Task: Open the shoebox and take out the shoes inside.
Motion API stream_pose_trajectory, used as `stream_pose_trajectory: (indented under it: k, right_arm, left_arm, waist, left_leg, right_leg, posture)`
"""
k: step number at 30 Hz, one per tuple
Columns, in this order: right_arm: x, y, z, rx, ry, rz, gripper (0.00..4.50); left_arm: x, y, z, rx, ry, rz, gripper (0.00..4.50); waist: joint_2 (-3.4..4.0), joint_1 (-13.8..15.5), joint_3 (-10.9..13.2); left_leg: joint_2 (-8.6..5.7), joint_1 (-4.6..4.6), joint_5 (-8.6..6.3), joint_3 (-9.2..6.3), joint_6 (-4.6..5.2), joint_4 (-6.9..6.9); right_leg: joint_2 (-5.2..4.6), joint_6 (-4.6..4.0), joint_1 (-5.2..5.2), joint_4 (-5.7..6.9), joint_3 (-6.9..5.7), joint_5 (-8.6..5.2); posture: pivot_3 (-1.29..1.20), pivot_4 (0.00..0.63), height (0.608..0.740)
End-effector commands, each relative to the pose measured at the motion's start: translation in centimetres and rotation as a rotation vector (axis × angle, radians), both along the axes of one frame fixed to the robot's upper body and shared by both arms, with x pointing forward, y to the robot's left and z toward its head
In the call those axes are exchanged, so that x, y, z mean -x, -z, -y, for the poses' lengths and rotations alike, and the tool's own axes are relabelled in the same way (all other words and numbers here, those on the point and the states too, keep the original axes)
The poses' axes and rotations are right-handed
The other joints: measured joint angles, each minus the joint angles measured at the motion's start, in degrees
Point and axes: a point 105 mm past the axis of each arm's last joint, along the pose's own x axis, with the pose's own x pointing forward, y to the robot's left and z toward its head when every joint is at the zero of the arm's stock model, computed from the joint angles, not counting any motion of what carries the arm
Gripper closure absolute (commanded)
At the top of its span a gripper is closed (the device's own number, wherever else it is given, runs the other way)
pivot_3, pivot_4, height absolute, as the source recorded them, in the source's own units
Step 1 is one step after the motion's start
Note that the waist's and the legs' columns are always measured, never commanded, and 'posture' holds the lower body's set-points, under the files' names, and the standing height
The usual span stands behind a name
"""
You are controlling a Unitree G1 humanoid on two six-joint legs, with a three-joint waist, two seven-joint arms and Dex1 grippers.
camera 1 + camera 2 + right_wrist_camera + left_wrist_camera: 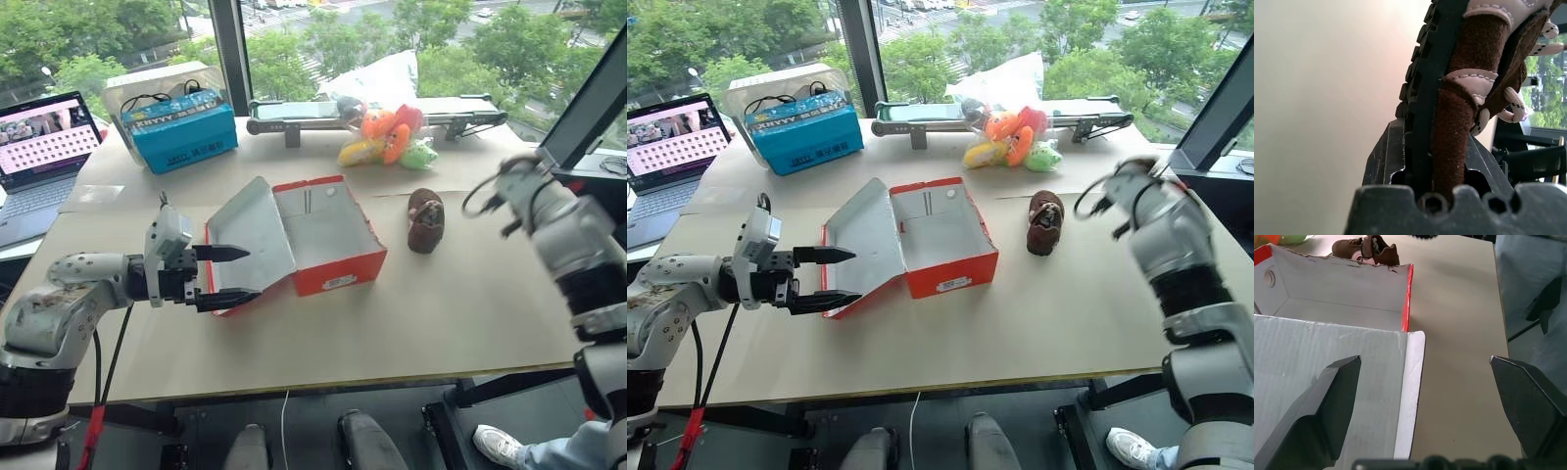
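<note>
Tan counter (441,313) carries the emptied shoebox (328,240), one shoe (425,220) beside it. Left pincer (227,276), released, straddles the lid's edge to keep it open; right pincer (1437,161), clenched on the second shoe (1469,78), holds it clear for setting down.

Red cardboard shoebox (328,245) lies open mid-tabletop (441,313); one dark-brown shoe (425,220) right of it; blue box (182,129) behind, left.
</note>
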Motion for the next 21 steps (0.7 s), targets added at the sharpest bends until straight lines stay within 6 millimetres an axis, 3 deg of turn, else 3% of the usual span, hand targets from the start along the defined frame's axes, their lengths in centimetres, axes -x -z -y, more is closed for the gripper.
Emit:
stream_pose_trajectory:
  k: [1,7,11,15,16,18,21]
  right_arm:
    - [-1.2,-2.5,0.5,0.094,-0.031,0.083,3.89]
    - [-3.1,-3.4,-2.7,-0.013,-0.094,0.135,3.89]
    - [-3.7,-2.6,-4.3,-0.144,-0.091,0.125,3.89]
    - [-3.7,-1.2,-4.3,-0.381,-0.009,0.149,3.89]
    - [-3.8,-1.3,-4.6,-0.454,-0.002,0.17,2.97]
    - [-4.0,-1.6,-5.2,-0.539,-0.005,0.186,2.58]
    - [-4.0,-2.2,-5.3,-0.483,-0.026,0.178,1.5]
  left_arm:
    - [0.1,-0.7,0.0,-0.006,0.009,0.03,0.0]
    - [0.2,-0.7,-0.2,-0.007,0.002,0.027,0.0]
    - [0.2,-0.7,-0.1,-0.004,0.001,0.027,0.0]
    - [0.2,-0.8,-0.1,-0.003,-0.001,0.029,0.0]
    - [0.3,-0.8,-0.1,-0.003,-0.001,0.03,0.0]
    - [0.3,-0.8,-0.1,-0.004,-0.002,0.031,0.0]
    - [0.3,-0.9,-0.2,-0.005,-0.004,0.031,0.0]
  waist:
    - [0.0,0.02,0.0]
    - [0.0,-0.08,0.0]
    - [0.0,0.22,0.0]
    - [-0.04,0.63,-0.02]
    - [-0.05,0.64,-0.03]
    - [-0.05,0.57,-0.03]
    - [-0.05,0.44,-0.03]
  left_leg:
    - [0.0,0.0,0.0,0.0,0.0,0.0]
    - [-0.01,0.01,0.0,-0.03,0.0,0.02]
    - [-0.01,-0.01,0.0,-0.04,0.0,0.02]
    - [-0.02,-0.03,0.0,-0.05,0.0,0.02]
    - [-0.01,-0.01,0.0,-0.06,0.0,0.02]
    - [-0.01,0.06,0.0,-0.07,0.0,0.02]
    - [0.0,0.2,0.0,-0.08,0.0,0.02]
  right_leg:
    - [0.0,0.0,0.0,0.0,-0.01,0.0]
    - [0.01,0.04,0.03,-0.03,-0.01,0.02]
    - [0.01,0.01,0.03,-0.02,-0.01,0.04]
    - [0.0,-0.3,0.04,-0.04,-0.03,0.23]
    - [0.0,-0.33,0.09,-0.07,-0.05,0.25]
    - [0.0,-0.33,0.2,-0.09,-0.07,0.25]
    - [0.02,-0.28,0.32,-0.08,-0.07,0.22]
  posture:
    - [0.0,0.15,0.701]
    - [0.0,0.15,0.701]
    - [0.0,0.15,0.701]
    - [0.0,0.15,0.701]
    - [0.0,0.15,0.701]
    - [0.0,0.15,0.701]
    - [0.0,0.15,0.701]
